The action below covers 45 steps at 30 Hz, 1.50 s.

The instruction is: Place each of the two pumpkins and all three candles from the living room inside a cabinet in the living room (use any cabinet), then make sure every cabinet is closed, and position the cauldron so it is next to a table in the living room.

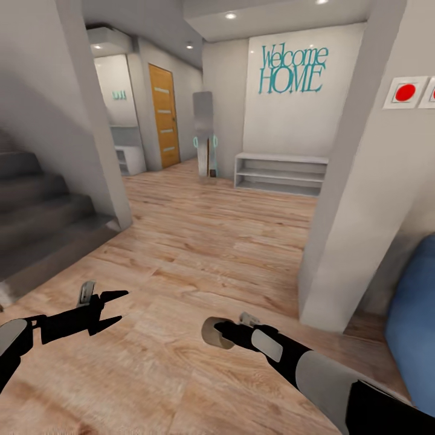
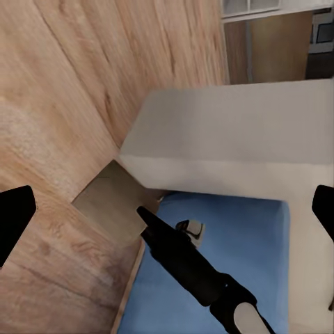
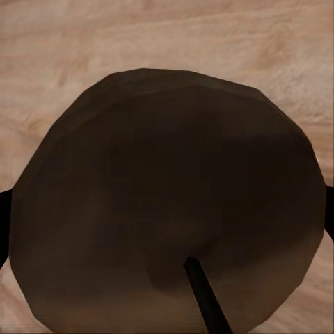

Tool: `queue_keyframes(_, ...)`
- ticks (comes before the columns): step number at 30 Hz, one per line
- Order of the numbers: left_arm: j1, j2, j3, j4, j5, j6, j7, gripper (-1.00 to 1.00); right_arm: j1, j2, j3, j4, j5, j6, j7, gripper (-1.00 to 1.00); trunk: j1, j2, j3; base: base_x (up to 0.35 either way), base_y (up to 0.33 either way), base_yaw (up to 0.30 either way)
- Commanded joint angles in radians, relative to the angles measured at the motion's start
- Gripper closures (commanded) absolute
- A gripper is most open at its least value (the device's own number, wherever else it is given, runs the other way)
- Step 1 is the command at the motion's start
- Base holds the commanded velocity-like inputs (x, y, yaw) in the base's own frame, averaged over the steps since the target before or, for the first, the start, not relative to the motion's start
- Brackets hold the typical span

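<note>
A pale beige candle [image 1: 212, 334] is held low over the wood floor with my right gripper [image 1: 221, 331] shut on it. The right wrist view looks straight at the candle's shadowed round face [image 3: 167, 202], where a thin dark wick shows, and dark fingertips [image 3: 3, 223] flank it at the picture's edges. My left gripper [image 1: 118, 308] hangs open and empty over the floor to the left. In the left wrist view its fingertips [image 2: 14, 223] stand wide apart, and between them the right arm [image 2: 188, 264] shows with the candle [image 2: 111, 202] at its tip. Pumpkins, cabinet, cauldron and table are out of view.
A grey staircase [image 1: 36, 205] rises at the left. A white wall pillar [image 1: 356, 181] stands at the right, with a blue sofa [image 1: 414, 320] beside it. Ahead, across the wooden hallway floor [image 1: 199, 241], are a white shelf bench [image 1: 281, 172] and an orange door [image 1: 163, 115].
</note>
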Motion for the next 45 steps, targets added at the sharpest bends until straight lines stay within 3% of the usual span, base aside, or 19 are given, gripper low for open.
queue_keyframes(1,-0.001,0.001,-0.002,0.0,0.008,0.001,0.006,-1.0,-0.001,0.0,0.005,0.0,-0.009,-0.003,-0.001,1.0,0.0,0.0,-0.002,0.0,0.0,0.201)
queue_keyframes(14,-0.001,0.001,-0.002,0.003,0.006,0.001,0.005,-1.0,-0.001,0.007,0.014,-0.002,-0.007,-0.058,0.004,1.0,0.0,0.0,-0.017,0.048,0.041,0.189)
queue_keyframes(41,-0.001,0.0,-0.003,0.026,0.015,0.002,0.004,-1.0,-0.001,0.01,0.015,-0.003,-0.007,-0.064,0.004,1.0,0.0,0.0,-0.049,0.191,0.168,0.173)
queue_keyframes(45,-0.001,0.0,-0.003,0.026,0.03,0.002,0.004,-1.0,-0.001,0.009,0.016,-0.028,-0.007,-0.058,0.062,1.0,0.0,0.0,-0.054,0.005,0.005,0.08)
